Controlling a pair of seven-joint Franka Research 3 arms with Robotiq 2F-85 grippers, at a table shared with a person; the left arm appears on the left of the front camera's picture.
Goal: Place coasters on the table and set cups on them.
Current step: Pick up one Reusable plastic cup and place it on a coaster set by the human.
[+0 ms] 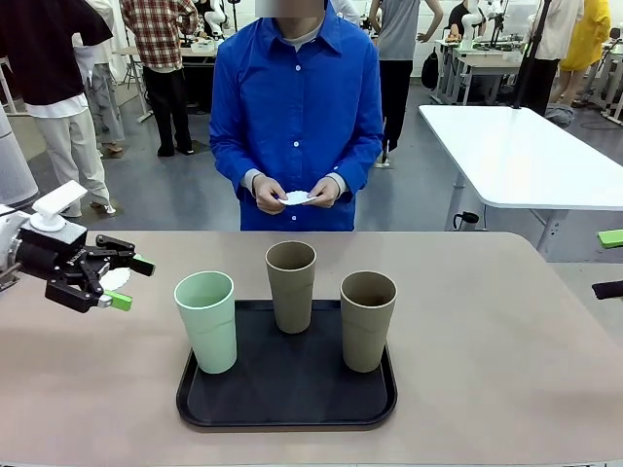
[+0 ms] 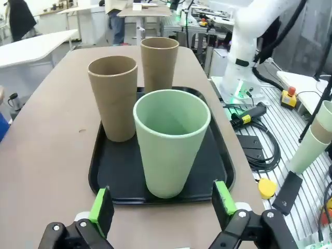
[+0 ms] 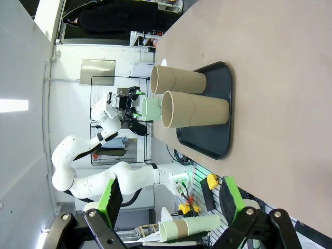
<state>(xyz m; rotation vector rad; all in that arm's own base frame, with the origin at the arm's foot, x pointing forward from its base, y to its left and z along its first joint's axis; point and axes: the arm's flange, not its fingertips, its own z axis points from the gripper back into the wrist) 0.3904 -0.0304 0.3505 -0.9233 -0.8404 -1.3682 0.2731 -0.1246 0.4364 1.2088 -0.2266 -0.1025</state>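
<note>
Three cups stand on a black tray (image 1: 287, 413) in the middle of the tan table (image 1: 487, 341): a mint one (image 1: 206, 321) at the left, a tan one (image 1: 291, 284) at the back and a tan one (image 1: 368, 319) at the right. Across the table a person holds white coasters (image 1: 297, 197) in both hands. My left gripper (image 1: 122, 282) hovers open left of the mint cup (image 2: 171, 140). A small white scrap shows between its fingers; I cannot tell what it is. My right gripper (image 1: 609, 263) is open at the table's right edge, facing the tan cups (image 3: 199, 109).
A white table (image 1: 516, 151) stands behind at the right, and people move about farther back. Off the table's near side are the right arm's base (image 2: 249, 52), cables and spare stacked cups (image 2: 316, 140). Bare tabletop lies on both sides of the tray.
</note>
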